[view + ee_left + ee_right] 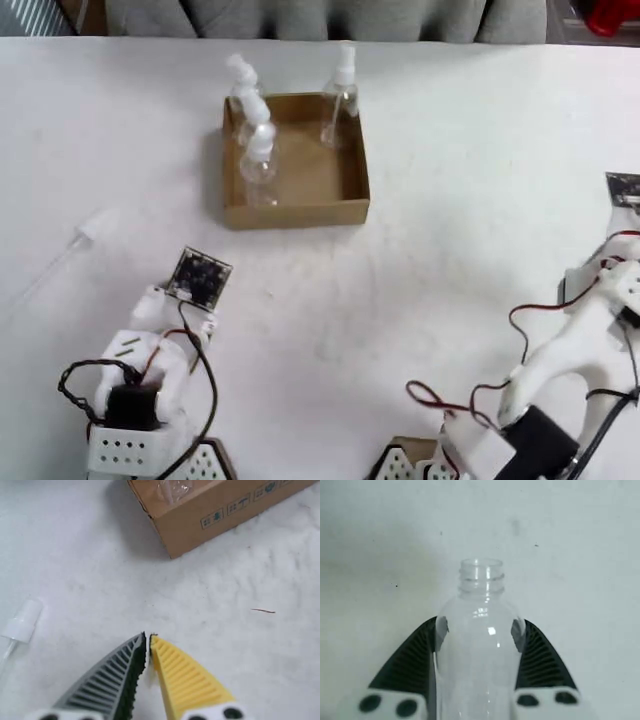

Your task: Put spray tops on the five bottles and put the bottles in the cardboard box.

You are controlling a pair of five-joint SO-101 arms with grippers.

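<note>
The cardboard box (345,212) stands at the table's far middle and holds four clear bottles with white spray tops fitted (258,150), (243,90), (340,95). A loose spray top (88,232) with its thin tube lies on the table to the left of the box. In the left wrist view my left gripper (148,638) is shut with nothing in it, near a box corner (200,520) and the spray top (20,622). My right gripper (480,626) is shut on a clear bottle (480,600) whose neck is open, with no top on it.
The white table (450,250) is bare between the box and the two arm bases. The left arm (150,340) sits at the near left, the right arm (590,330) at the near right edge with red and black cables.
</note>
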